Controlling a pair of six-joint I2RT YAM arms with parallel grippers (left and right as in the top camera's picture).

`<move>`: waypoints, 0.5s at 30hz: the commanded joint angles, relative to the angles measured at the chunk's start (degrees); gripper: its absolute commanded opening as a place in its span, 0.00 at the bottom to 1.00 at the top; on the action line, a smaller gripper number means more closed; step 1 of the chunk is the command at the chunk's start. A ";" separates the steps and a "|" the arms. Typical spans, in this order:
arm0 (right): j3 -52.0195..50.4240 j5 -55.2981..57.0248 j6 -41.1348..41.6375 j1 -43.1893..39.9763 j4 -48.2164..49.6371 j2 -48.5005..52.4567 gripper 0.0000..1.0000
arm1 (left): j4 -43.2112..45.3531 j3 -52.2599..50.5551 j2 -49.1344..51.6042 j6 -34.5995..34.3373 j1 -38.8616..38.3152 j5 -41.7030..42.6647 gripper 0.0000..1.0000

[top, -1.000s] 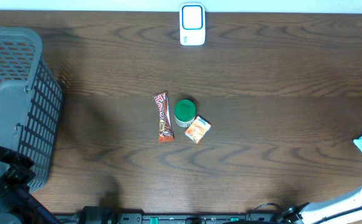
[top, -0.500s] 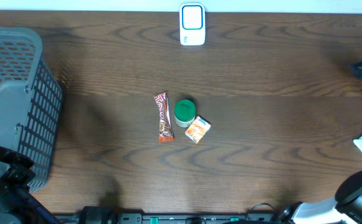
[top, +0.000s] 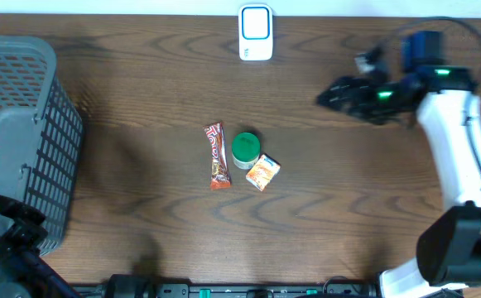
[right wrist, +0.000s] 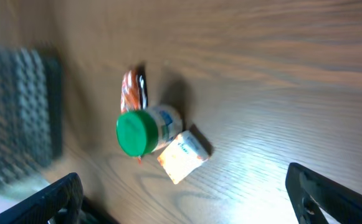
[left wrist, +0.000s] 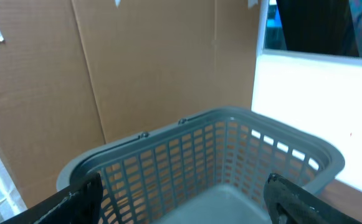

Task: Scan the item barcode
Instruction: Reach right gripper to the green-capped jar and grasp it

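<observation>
Green-capped bottle (top: 245, 150) | snack bar (top: 216, 156), orange packet (top: 262, 173) just beside it | right gripper (top: 324, 98) near bottle, jaws wide, empty | left gripper (left wrist: 181, 204) well apart from bottle, above basket (left wrist: 168, 146), jaws wide, empty

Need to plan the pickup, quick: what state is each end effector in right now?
Left end effector: open, holding nothing.
Right end effector: open, holding nothing.
</observation>
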 commanded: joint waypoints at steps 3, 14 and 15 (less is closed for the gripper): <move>-0.31 20.48 -1.66 15.82 1.38 0.52 0.99 | -1.53 -0.17 -1.05 -0.48 -0.09 -0.72 0.83; -0.28 32.96 -3.21 32.44 9.25 5.55 0.99 | -7.80 -0.26 -6.40 -0.50 -0.07 -0.70 0.83; -0.28 32.87 -3.37 32.39 9.27 6.54 0.99 | -7.80 -0.26 -7.21 -0.50 -0.09 -0.70 0.83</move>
